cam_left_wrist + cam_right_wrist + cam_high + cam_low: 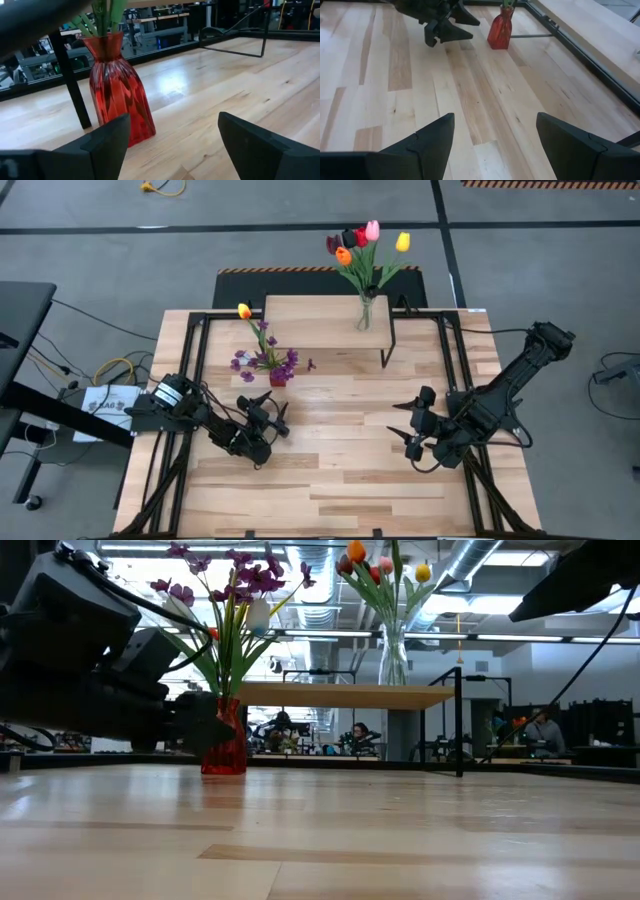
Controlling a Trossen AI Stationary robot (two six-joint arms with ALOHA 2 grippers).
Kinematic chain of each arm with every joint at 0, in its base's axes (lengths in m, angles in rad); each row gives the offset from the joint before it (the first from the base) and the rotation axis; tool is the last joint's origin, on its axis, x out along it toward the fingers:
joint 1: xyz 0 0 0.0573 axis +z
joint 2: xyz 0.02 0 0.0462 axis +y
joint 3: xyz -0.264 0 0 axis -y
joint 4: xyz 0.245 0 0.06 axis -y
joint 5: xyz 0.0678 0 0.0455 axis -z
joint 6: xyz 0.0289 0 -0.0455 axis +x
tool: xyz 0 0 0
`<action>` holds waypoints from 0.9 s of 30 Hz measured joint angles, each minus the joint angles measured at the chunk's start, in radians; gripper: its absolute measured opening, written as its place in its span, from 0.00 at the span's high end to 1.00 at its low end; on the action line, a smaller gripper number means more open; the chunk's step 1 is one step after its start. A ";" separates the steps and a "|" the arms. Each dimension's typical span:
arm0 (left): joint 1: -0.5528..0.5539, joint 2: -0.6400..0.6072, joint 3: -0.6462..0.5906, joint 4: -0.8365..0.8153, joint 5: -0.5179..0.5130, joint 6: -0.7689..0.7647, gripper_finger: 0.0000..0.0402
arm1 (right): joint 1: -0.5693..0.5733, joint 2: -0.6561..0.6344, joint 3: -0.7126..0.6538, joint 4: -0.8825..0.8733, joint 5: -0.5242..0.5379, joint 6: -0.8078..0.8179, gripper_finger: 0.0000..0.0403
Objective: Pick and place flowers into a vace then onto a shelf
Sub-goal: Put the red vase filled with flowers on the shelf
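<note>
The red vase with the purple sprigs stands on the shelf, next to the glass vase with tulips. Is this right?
Not quite. The red vase with the purple sprigs stands on the table, in front of the shelf, as the high view shows. Only the glass vase with tulips is on the shelf.

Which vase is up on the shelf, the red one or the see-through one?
The clear glass vase with the tulips stands on the shelf. The red vase with purple sprigs stands on the table, beside the shelf.
</note>
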 joint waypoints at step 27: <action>0.004 0.000 0.000 -0.146 -0.045 -0.176 0.27 | 0.000 0.000 0.000 -0.001 -0.050 -0.009 0.31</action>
